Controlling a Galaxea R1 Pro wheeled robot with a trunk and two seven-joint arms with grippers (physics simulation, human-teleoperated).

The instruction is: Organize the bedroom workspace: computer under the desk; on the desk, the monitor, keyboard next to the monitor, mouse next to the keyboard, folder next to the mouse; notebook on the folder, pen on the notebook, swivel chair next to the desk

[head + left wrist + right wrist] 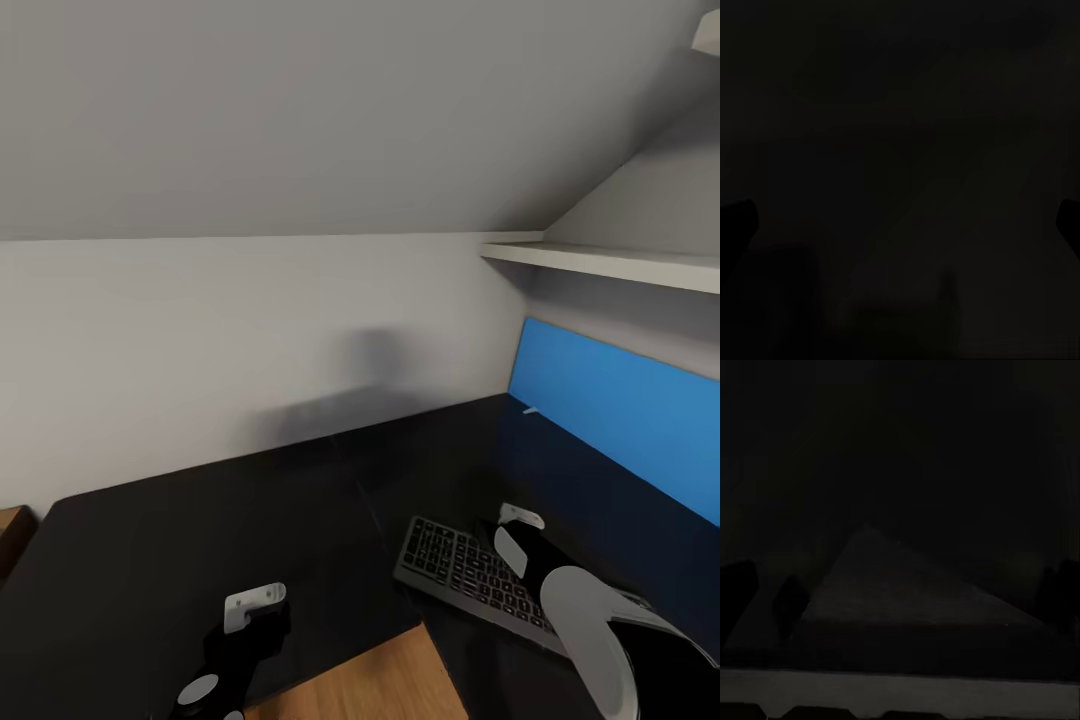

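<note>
Head view: flat dark-keyed keyboard (470, 572) on glossy black desk (200, 540); claw states unclear.

1. One desk (200, 520), black-topped, in front of me.
2. One keyboard (455, 565) lying on it.
3. One blue back panel (620, 410) along the desk's right edge.
4. One white shelf (610, 262) on the wall above.
5. Two of my grippers: left (250, 603), right (520, 518).
</note>
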